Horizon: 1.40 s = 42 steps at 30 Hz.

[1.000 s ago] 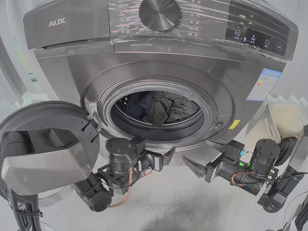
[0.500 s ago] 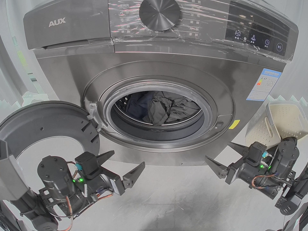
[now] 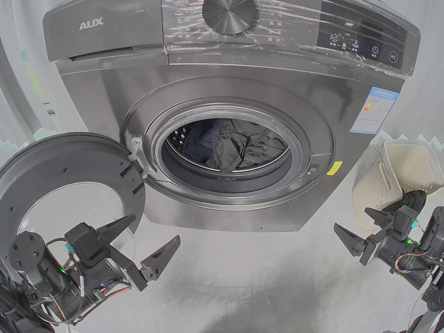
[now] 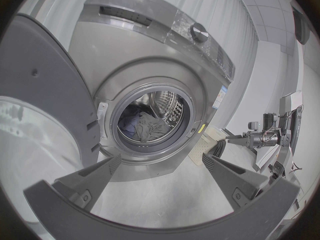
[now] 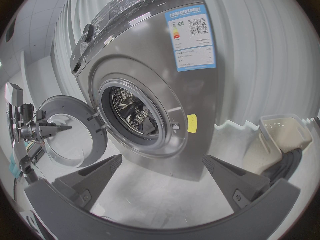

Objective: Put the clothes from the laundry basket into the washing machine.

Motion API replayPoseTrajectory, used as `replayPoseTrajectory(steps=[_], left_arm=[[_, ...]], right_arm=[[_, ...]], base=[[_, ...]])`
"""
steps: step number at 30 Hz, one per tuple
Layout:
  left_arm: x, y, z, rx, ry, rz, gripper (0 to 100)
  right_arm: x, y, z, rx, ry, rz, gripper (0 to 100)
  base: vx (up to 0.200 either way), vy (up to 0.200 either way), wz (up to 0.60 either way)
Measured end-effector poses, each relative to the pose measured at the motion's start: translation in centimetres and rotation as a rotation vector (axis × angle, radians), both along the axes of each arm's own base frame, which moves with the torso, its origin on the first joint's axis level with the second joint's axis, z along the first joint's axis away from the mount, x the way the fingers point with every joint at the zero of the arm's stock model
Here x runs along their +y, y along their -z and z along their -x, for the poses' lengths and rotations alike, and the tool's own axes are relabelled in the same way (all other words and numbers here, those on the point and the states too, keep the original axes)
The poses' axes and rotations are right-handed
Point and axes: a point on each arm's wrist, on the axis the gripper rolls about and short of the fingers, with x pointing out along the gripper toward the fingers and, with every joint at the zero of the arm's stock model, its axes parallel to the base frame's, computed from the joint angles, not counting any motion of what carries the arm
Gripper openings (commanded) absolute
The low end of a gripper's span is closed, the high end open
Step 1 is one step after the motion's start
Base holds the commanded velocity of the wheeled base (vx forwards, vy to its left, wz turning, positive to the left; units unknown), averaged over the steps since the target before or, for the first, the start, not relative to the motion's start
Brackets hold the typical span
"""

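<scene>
I am holding both claws wide open and empty: my left claw (image 3: 155, 230) hanging just below the swung-open door (image 3: 69, 163), my right claw (image 3: 352, 218) just beside the laundry basket (image 3: 411, 163). Dark clothes (image 3: 236, 144) are lying in the drum of the washing machine (image 3: 231, 84), ahead of and above both claws, so I am judging myself between loads. Next I am needing the right claw turned to the basket, where something dark (image 3: 411, 200), garment or hose, is leaning.

Lab, wrapped washing machine (image 3: 115, 93), white curtains (image 5: 266, 50)
</scene>
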Motion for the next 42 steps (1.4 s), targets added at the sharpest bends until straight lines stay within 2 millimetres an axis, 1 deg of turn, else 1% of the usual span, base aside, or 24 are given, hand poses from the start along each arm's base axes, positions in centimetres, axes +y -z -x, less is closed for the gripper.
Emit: replayPoseTrajectory(steps=[4, 8, 13, 17, 21, 25, 27, 29, 33, 37, 40, 42], left_arm=[[0.7, -0.6, 0.6, -0.019, -0.015, 0.003, 100], [1.4, -0.8, 1.2, -0.015, -0.040, -0.024, 100], [2.6, -1.3, 2.4, -0.010, -0.076, -0.052, 100], [3.7, -1.3, 3.5, 0.015, -0.096, -0.084, 100], [5.0, -1.4, 4.8, 0.029, -0.120, -0.095, 100], [6.5, -1.4, 6.2, 0.037, -0.146, -0.093, 100], [7.3, -1.3, 7.0, 0.041, -0.160, -0.089, 100], [8.2, -1.2, 8.1, 0.041, -0.170, -0.083, 100], [9.7, -0.3, 10.0, 0.055, -0.179, -0.081, 100], [11.0, 1.3, 12.2, 0.090, -0.216, -0.090, 100], [11.6, 2.7, 13.6, 0.121, -0.267, -0.099, 100], [11.8, 3.3, 14.2, 0.120, -0.299, -0.098, 100]], right_arm=[[-1.0, 0.2, 1.1, 0.072, 0.031, 0.045, 100], [-1.9, 0.3, 2.5, 0.124, 0.078, 0.075, 100], [-3.0, -0.5, 3.9, 0.098, 0.134, 0.045, 100], [-3.9, -0.5, 5.0, 0.109, 0.169, 0.043, 100], [-5.0, -0.1, 6.8, 0.148, 0.198, 0.061, 100], [-6.1, 0.4, 9.0, 0.165, 0.223, 0.071, 100], [-6.6, 0.6, 10.1, 0.149, 0.240, 0.069, 100], [-7.2, 0.7, 11.2, 0.121, 0.265, 0.064, 100], [-7.8, 1.2, 12.9, 0.075, 0.308, 0.062, 100], [-8.1, 2.0, 14.4, 0.045, 0.330, 0.063, 100], [-8.2, 2.4, 15.4, 0.004, 0.348, 0.058, 100], [-8.2, 2.6, 15.8, -0.022, 0.366, 0.059, 100]], base=[[-0.050, 0.000, 0.00], [-0.200, 0.000, 0.00], [-0.200, 0.000, 0.00], [0.000, 0.000, 0.00], [0.000, 0.000, 0.00], [0.000, 0.000, 0.00], [0.000, -0.200, 0.00], [0.000, -0.200, 0.00], [0.000, -0.200, 0.00], [0.000, -0.200, 0.00], [0.000, 0.000, 0.00], [0.000, 0.000, 0.00]])
